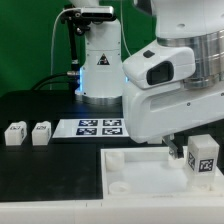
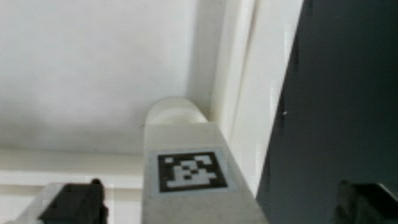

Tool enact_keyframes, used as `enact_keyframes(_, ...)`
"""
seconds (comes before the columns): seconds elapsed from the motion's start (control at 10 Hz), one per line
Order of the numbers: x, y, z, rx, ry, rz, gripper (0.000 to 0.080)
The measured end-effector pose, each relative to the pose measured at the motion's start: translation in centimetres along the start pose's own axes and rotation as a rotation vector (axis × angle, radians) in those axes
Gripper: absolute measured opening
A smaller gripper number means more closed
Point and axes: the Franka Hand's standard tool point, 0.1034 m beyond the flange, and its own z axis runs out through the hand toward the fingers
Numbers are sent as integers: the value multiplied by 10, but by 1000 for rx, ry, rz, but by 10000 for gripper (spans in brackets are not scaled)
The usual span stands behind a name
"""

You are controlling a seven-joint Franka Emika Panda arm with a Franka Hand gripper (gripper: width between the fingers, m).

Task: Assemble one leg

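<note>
In the wrist view a white leg (image 2: pixel 187 150) with a black-and-white tag on its near face lies between my gripper's (image 2: pixel 217 205) two dark fingertips (image 2: pixel 71 202), with a gap on each side. The gripper is open and holds nothing. The leg rests at the edge of the large white panel (image 2: pixel 89 80), next to the black table. In the exterior view the gripper (image 1: pixel 181 149) is low over the panel's (image 1: pixel 135 175) far right part, mostly hidden by the arm's white hand. A tagged leg (image 1: pixel 205 161) stands just beside it.
Two more legs (image 1: pixel 15 133) (image 1: pixel 41 132) lie on the black table at the exterior view's left. The marker board (image 1: pixel 100 126) lies in the middle, in front of the arm's base (image 1: pixel 97 75). A green backdrop closes the back.
</note>
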Motion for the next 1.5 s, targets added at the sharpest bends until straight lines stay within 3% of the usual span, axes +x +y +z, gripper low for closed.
enact_keyframes(0.1, 0, -1, 0, 2, 1, 20, 533)
enact_keyframes(0.2, 0, -1, 0, 1, 1, 41, 533)
enact_keyframes(0.3, 0, -1, 0, 2, 1, 36, 381)
enact_keyframes(0.4, 0, 3, 0, -1, 3, 114, 381)
enact_keyframes(0.5, 0, 4, 0, -2, 3, 210, 309)
enact_keyframes(0.8, 0, 3, 0, -2, 8, 451, 304)
enact_keyframes(1.0, -3, 1, 5, 7, 12, 777, 300)
enact_keyframes(1.1, -3, -2, 6, 23, 6, 983, 296)
enact_keyframes(1.4, 6, -11, 10, 149, -13, 1526, 296)
enact_keyframes(1.5, 6, -11, 10, 151, -18, 1544, 296)
